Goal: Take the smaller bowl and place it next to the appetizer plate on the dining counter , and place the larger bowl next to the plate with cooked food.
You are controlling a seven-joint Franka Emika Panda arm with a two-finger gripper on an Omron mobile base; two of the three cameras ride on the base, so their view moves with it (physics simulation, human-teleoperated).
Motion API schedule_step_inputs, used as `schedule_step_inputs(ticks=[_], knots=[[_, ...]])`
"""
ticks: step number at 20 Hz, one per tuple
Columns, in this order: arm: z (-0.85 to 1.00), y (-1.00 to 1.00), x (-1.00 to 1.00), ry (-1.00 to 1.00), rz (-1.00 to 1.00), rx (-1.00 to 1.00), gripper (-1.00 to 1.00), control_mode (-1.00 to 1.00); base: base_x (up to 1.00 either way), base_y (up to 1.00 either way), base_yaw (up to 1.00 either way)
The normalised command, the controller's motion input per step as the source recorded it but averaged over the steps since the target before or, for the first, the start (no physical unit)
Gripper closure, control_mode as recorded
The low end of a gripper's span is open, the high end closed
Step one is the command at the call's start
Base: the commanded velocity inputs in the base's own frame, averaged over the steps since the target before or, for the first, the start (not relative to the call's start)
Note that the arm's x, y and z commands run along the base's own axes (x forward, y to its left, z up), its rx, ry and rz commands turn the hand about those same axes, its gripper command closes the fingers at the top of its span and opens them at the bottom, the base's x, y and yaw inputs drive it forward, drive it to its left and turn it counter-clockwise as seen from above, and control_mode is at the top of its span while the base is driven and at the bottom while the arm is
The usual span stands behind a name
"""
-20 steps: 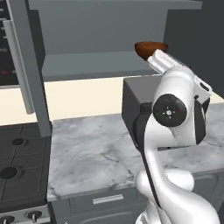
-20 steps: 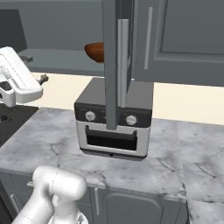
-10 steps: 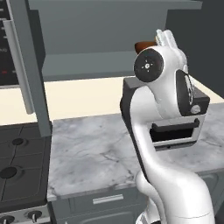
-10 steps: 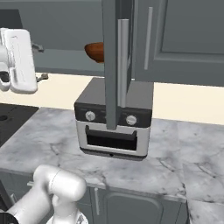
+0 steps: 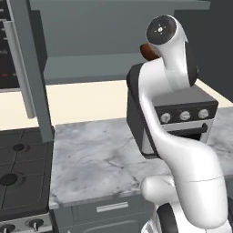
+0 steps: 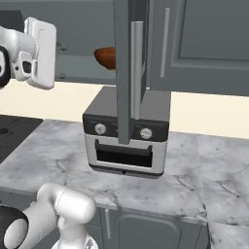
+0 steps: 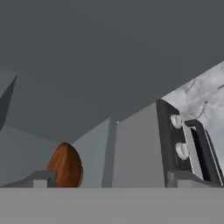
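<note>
Smaller bowl | beside left fingertip | tool spread wide, seemingly apart

— What carries things here?
— A marbled worktop with a toaster oven at my twelve o'clock. Above it, at eleven, a grey cabinet shelf bears the brown bowl.
— Anything beside it?
— A stove at nine.

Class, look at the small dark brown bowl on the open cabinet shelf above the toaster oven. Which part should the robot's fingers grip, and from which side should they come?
Grip the rim of the smaller bowl, one finger inside and one outside the wall. Come from the open front of the cabinet shelf, slightly from the stove side, since the hanging cabinet door covers the bowl's other side. The bowl looks upright with a thin curved wall. The gripper is open.
</note>
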Motion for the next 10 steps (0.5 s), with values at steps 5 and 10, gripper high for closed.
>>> schedule_step_inputs(ticks=[5,10], knots=[[-0.42,-0.22,0.98,0.00,0.04,0.04,-1.00,-1.00,0.00,0.00,0.00],[-0.31,-0.10,0.83,0.00,0.02,0.13,-1.00,-1.00,0.00,0.00,0.00]])
